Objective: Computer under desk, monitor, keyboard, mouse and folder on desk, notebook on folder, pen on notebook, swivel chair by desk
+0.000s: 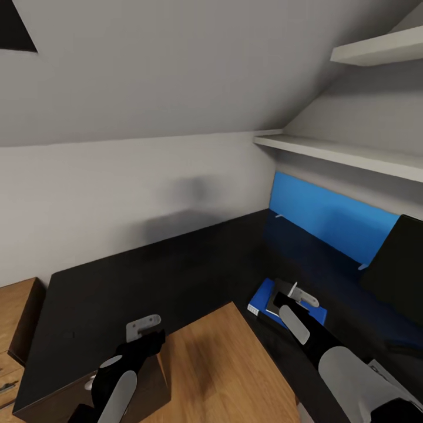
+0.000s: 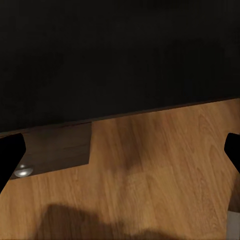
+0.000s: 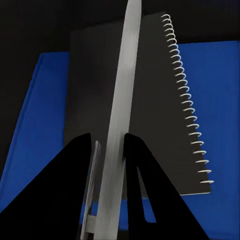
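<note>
Far left: light wood cabinet (image 1: 20, 320), visible grain, drawer fronts w/ small metal pull. Next to it, surface (image 1: 176, 258): matte black, flat, L-shaped, running back to plain pale wall. Wood-grain floor (image 1: 229, 370) in the near middle, warm brown, smooth.

Left pincer (image 1: 147, 332) black w/ grey plate, hovering over near edge of surface by the wood floor; in wrist view black fingertips (image 2: 10, 155) at opposite edges, spread wide, nothing between.

Further right: folder (image 1: 261, 299), bright blue, flat rect, lying on surface in front of blue back panel (image 1: 329, 220). Notebook (image 3: 150, 100) on top of folder: thin dark-grey cover, white wire spiral down one long edge, smaller than folder, blue showing on both sides.

Right pincer (image 3: 110, 160) over notebook, black fingers pinching pen (image 3: 120, 125): slim, pale silver-grey, smooth stick, running lengthwise above the cover. Touching notebook or not: can't tell.

Far right: monitor (image 1: 396, 264), flat black, tilted, partly cut by frame edge. Above: two white slab shelves (image 1: 341, 153) under sloped ceiling.
</note>
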Robot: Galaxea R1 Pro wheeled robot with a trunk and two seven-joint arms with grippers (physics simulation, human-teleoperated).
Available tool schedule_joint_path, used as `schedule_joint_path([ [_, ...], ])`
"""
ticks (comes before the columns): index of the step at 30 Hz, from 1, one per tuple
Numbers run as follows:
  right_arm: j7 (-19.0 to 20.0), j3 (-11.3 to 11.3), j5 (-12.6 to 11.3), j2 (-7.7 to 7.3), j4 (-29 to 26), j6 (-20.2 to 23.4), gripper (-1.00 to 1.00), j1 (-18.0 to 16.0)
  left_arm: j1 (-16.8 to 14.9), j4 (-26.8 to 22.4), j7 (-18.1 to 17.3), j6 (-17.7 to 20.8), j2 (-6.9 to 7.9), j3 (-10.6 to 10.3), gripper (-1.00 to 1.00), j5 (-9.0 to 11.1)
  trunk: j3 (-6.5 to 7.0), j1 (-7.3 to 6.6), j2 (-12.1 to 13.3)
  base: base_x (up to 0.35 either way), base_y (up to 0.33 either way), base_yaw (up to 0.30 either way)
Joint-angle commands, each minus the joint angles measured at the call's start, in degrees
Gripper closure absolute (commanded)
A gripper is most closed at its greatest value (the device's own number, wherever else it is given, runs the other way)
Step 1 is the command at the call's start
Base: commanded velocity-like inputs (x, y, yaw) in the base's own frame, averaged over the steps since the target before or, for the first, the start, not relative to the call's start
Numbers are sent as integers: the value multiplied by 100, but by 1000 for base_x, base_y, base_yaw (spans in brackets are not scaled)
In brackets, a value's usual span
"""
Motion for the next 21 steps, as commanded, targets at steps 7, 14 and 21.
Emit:
schedule_joint_path([
  [7, -38, 41, -3, -7, 7, 23, 100, -6, -5, -6, 57, 9, 0, -6, -100, 54, -135, 156, -290, 0, 0, 0],
  [14, -20, 44, 144, -1, 10, 18, 100, -6, -5, -6, 57, 9, -1, -8, -100, 54, -261, 310, -571, 0, 0, 0],
  [21, -17, 48, 181, 0, 10, 15, 100, -6, -5, -6, 57, 9, -2, -14, -100, 54, -387, 463, -852, 0, 0, 0],
])
